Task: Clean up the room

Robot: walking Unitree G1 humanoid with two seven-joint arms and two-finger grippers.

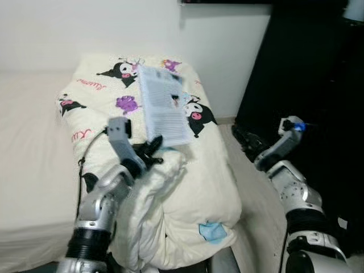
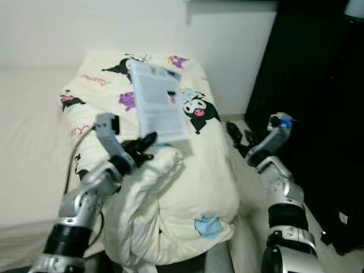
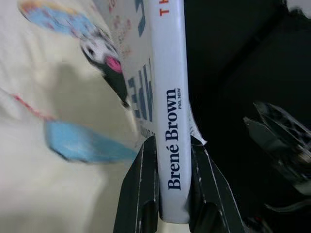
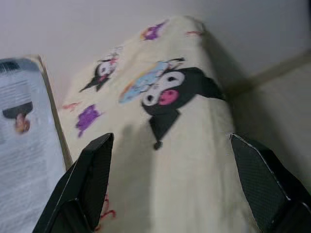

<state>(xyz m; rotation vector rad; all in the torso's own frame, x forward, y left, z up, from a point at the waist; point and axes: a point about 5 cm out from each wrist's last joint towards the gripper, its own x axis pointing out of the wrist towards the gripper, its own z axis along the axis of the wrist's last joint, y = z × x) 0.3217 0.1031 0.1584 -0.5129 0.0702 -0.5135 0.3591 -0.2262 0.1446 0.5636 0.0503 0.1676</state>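
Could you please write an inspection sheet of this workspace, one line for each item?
Surface: bed under a cream cartoon-print duvet, bunched up.
Job's things: book, lifted above the duvet.
Clutter: nothing seen.
Grippers: left gripper shut on the book's spine; right gripper open, beside the bed.
Cables: black cable along the left arm.
Surroundings: white wall, dark cabinet on the right.

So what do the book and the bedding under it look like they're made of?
The book in the left gripper looks like a paperback: thin glossy white printed cover and spine. The comforter looks like soft padded cream fabric, matte, puffy and creased, with printed cartoon figures.
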